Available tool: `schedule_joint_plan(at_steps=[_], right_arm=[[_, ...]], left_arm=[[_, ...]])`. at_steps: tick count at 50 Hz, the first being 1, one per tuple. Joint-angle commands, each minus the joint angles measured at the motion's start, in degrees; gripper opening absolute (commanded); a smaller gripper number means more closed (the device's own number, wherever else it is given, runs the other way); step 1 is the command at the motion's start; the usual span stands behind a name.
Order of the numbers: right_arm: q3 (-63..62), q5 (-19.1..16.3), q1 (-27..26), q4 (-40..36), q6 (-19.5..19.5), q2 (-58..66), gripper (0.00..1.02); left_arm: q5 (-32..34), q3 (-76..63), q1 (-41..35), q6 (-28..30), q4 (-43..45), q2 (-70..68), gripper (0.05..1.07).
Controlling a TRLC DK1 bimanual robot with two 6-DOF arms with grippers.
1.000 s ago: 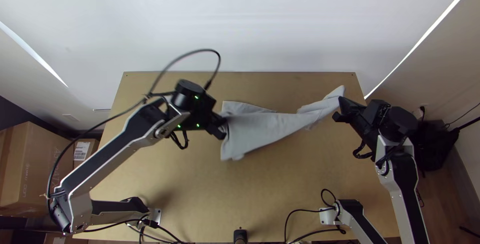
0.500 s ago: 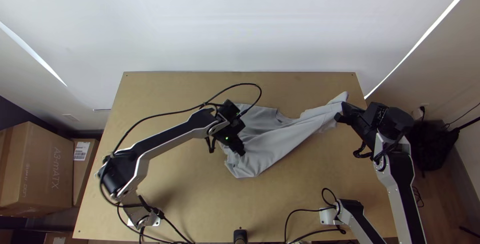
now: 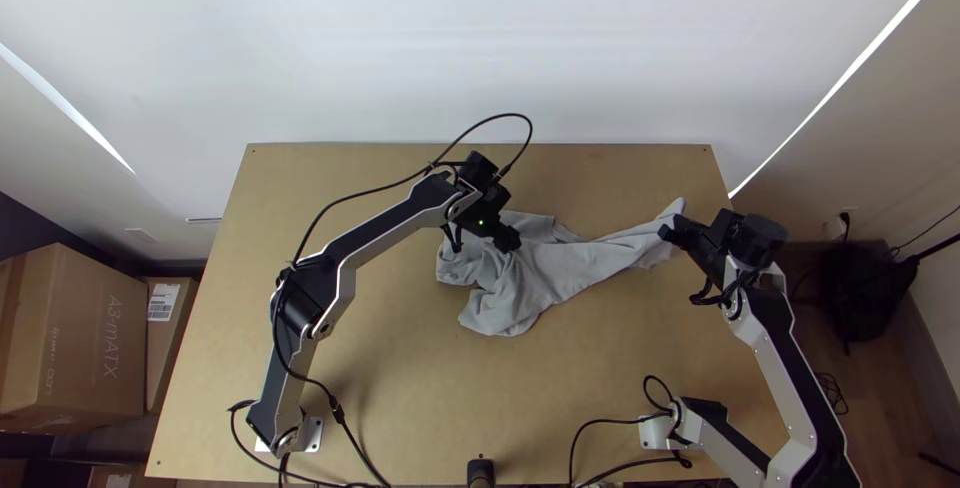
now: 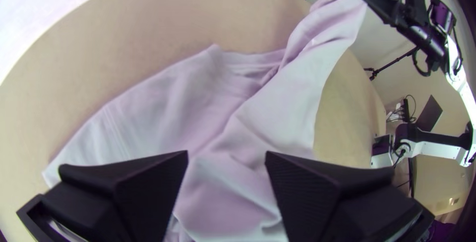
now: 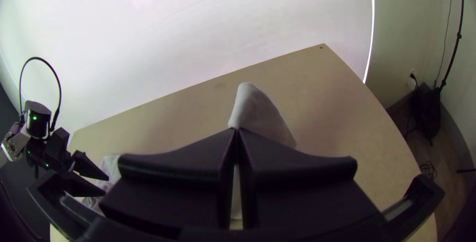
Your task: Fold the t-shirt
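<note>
The grey t-shirt [image 3: 545, 273] lies bunched near the middle of the table, with a long narrow part stretching up to my right gripper [image 3: 665, 232]. Over the shirt's left part is my left gripper [image 3: 513, 246]. In the left wrist view my left gripper [image 4: 226, 155] is open, its two fingers wide apart above the folds of the t-shirt [image 4: 233, 138]. My right gripper [image 5: 236, 132], in the right wrist view, is shut on one end of the t-shirt [image 5: 258, 110], and this end is lifted off the table. The shirt's left part is rumpled.
The wooden table [image 3: 400, 388] has cables and the arms' bases along its near edge. Cardboard boxes [image 3: 75, 333] stand on the floor at the left. A white wall [image 3: 480, 38] rises behind the table, and a black bag [image 3: 862, 283] lies at the right.
My left gripper moved right over the shirt, then a little toward the far edge. The shirt's left part has become bunched. My right gripper, still on the cloth, shifted slightly left and nearer.
</note>
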Motion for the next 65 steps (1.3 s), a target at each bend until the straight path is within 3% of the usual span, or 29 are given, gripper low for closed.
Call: schedule_joint_plan(at_steps=[1, 7, 12, 19, 27, 39, 47, 50, 65], right_arm=[[-1.6, 0.6, 0.3, 2.8, 1.5, 0.4, 0.02], [-1.8, 1.2, 1.0, 3.5, 2.6, 0.8, 0.02], [-2.0, 1.3, 1.1, 3.5, 3.6, 0.8, 0.02], [-2.4, 1.6, 1.0, 3.4, 3.8, 0.5, 0.02], [-3.0, 1.7, 1.0, 3.4, 4.0, -0.3, 0.02], [-4.1, 1.7, 1.3, 3.4, 4.8, -0.9, 0.02], [-4.4, 1.8, 1.3, 3.5, 5.5, -1.0, 0.02], [-4.5, 1.8, 1.3, 3.5, 5.8, -1.0, 0.02], [-4.7, 1.9, 1.1, 3.5, 6.1, -1.4, 0.02]], left_arm=[[0.2, 1.2, 0.2, 0.1, -0.4, -5.3, 1.03], [0.3, -4.4, 0.9, 2.4, -1.4, -14.6, 1.03], [0.1, -9.0, 0.6, 8.5, -8.1, -21.8, 1.03], [-9.6, -22.5, -1.9, 16.3, -8.6, -30.8, 1.03], [-15.3, -38.0, -7.3, 23.7, -6.2, -38.5, 1.03], [-25.0, -55.1, -14.9, 28.3, 10.6, -42.0, 1.01], [-25.4, -58.5, -18.0, 27.9, 15.4, -39.6, 1.01], [-25.4, -58.8, -18.6, 27.4, 17.7, -38.2, 0.96], [-25.4, -57.0, -19.0, 26.1, 22.9, -29.7, 0.96]])
